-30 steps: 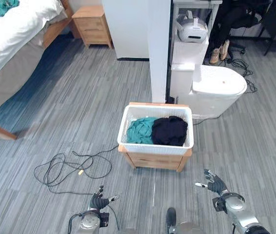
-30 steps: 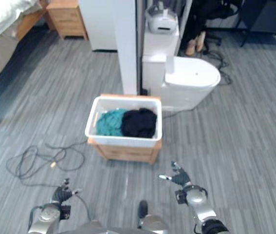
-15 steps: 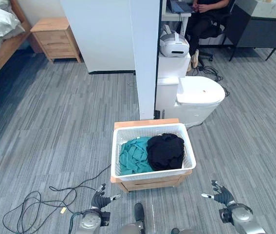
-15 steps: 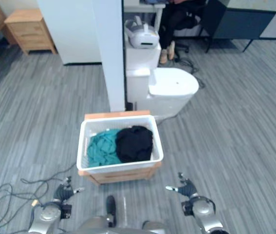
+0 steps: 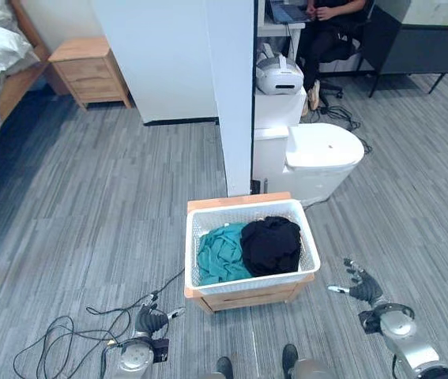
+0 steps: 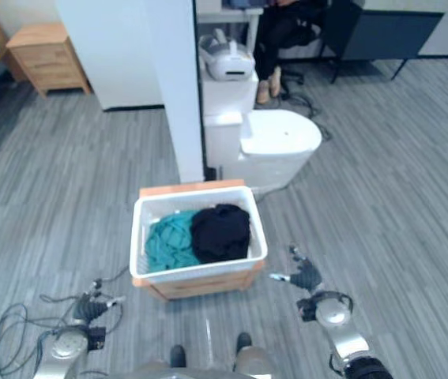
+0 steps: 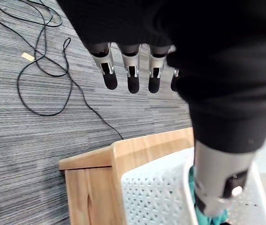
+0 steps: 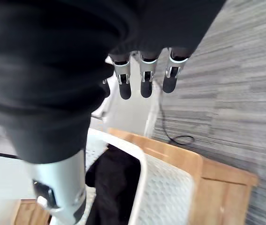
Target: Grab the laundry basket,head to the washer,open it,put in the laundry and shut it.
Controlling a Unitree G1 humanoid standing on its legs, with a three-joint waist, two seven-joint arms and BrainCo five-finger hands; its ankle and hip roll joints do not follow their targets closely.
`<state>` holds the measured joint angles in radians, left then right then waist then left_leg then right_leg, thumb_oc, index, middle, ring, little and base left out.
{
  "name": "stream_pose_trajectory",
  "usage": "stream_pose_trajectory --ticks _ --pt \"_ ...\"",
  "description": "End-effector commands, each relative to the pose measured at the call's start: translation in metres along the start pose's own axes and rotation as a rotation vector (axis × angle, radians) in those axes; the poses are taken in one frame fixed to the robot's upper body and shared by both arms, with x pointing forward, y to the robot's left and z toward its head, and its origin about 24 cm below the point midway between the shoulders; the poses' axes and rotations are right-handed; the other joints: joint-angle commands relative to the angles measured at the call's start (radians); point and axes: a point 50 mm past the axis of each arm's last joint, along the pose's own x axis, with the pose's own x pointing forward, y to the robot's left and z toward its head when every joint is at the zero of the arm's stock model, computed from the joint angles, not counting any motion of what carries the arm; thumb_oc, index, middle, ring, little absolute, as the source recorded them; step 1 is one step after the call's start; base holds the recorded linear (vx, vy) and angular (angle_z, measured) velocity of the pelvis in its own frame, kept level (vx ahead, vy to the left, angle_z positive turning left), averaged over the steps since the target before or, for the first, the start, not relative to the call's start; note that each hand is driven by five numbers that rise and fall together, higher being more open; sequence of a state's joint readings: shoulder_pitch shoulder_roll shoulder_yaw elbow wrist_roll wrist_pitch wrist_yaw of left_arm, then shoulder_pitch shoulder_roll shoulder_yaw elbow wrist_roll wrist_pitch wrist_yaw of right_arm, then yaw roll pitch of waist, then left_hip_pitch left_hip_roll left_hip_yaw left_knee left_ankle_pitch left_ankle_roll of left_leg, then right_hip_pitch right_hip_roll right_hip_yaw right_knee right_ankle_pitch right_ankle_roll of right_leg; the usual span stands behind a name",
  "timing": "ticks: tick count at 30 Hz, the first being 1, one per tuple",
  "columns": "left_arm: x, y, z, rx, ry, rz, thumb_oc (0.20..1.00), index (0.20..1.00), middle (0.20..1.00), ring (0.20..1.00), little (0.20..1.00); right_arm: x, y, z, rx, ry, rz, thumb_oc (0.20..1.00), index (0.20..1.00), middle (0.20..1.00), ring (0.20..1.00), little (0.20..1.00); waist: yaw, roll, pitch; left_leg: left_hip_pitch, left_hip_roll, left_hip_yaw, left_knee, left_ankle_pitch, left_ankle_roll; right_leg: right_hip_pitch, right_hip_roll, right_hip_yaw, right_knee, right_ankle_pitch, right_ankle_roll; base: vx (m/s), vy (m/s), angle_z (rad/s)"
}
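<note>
The white laundry basket (image 5: 194, 260) sat on a wooden stand (image 5: 249, 295) at frame centre, containing teal and black laundry (image 5: 249, 246). The left hand (image 5: 149, 320) at lower left and right hand (image 5: 363, 287) at lower right hovered apart from it, fingers released, grasping nothing.

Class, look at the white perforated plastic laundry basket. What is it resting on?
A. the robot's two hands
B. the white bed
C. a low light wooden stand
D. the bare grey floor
C: the white perforated plastic laundry basket, holding a teal garment and a black garment, sits on a low light wooden stand; both hands are off it.
</note>
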<state>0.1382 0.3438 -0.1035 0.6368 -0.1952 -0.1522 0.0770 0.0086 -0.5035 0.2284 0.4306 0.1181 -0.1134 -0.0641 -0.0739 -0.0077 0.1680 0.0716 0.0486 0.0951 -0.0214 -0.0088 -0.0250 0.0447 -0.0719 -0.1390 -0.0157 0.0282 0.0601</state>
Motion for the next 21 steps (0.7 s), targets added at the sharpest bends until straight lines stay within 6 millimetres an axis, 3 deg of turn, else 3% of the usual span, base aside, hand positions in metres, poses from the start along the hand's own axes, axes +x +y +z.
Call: stream_pose_trajectory --ticks 1,5,9,14,15,21 --pt "0.011 0.021 0.030 -0.006 -0.116 0.086 1.000 1.000 1.000 1.000 1.000 0.013 -0.005 0.028 -0.014 -0.114 -0.026 1.000 1.000 1.000 1.000 1.000 0.032 -0.042 -0.010 0.042 0.001 0.022 0.024 -0.074 -0.021 -0.016 -0.016 0.004 -0.028 -0.024 0.055 0.06 -0.051 0.09" --pt "0.022 0.023 0.048 -0.001 -0.150 0.141 1.000 1.000 1.000 1.000 1.000 0.025 -0.001 0.040 -0.015 -0.129 -0.024 1.000 1.000 1.000 1.000 1.000 0.036 -0.036 -0.008 0.060 0.008 0.023 -0.017 -0.063 -0.029 0.009 -0.008 -0.010 -0.064 -0.027 0.054 0.05 -0.047 0.08" --pt "0.041 0.018 0.074 -0.013 -0.174 0.207 1.000 1.000 1.000 1.000 1.000 0.049 0.008 0.068 0.012 -0.169 -0.043 1.000 1.000 1.000 1.000 1.000 0.032 -0.029 0.032 0.034 0.006 0.022 -0.034 -0.049 -0.029 -0.023 -0.004 -0.002 -0.061 -0.024 0.052 -0.09 -0.016 0.05" --pt "0.057 -0.003 0.120 -0.020 -0.277 0.208 1.000 1.000 1.000 1.000 1.000 0.074 0.018 0.108 0.062 -0.222 -0.086 1.000 1.000 1.000 1.000 1.000 0.033 -0.025 0.118 -0.087 -0.001 0.011 -0.006 -0.031 -0.025 -0.153 -0.005 0.019 -0.023 -0.004 0.051 -0.21 -0.001 -0.02" --pt "0.057 -0.003 0.120 -0.020 -0.279 0.209 1.000 1.000 1.000 1.000 1.000 0.075 0.018 0.109 0.063 -0.224 -0.086 1.000 1.000 1.000 1.000 1.000 0.033 -0.025 0.117 -0.091 -0.001 0.011 -0.004 -0.031 -0.025 -0.157 -0.006 0.019 -0.021 -0.004 0.051 -0.22 0.007 0.05" --pt "0.073 -0.024 0.170 0.051 -0.349 0.181 1.000 1.000 1.000 1.000 1.000 0.099 0.014 0.138 0.052 -0.187 -0.165 1.000 1.000 1.000 1.000 1.000 0.031 -0.030 0.171 -0.246 -0.005 0.006 0.046 0.002 -0.028 -0.297 -0.015 0.032 0.028 0.021 0.049 -0.11 -0.004 0.00"
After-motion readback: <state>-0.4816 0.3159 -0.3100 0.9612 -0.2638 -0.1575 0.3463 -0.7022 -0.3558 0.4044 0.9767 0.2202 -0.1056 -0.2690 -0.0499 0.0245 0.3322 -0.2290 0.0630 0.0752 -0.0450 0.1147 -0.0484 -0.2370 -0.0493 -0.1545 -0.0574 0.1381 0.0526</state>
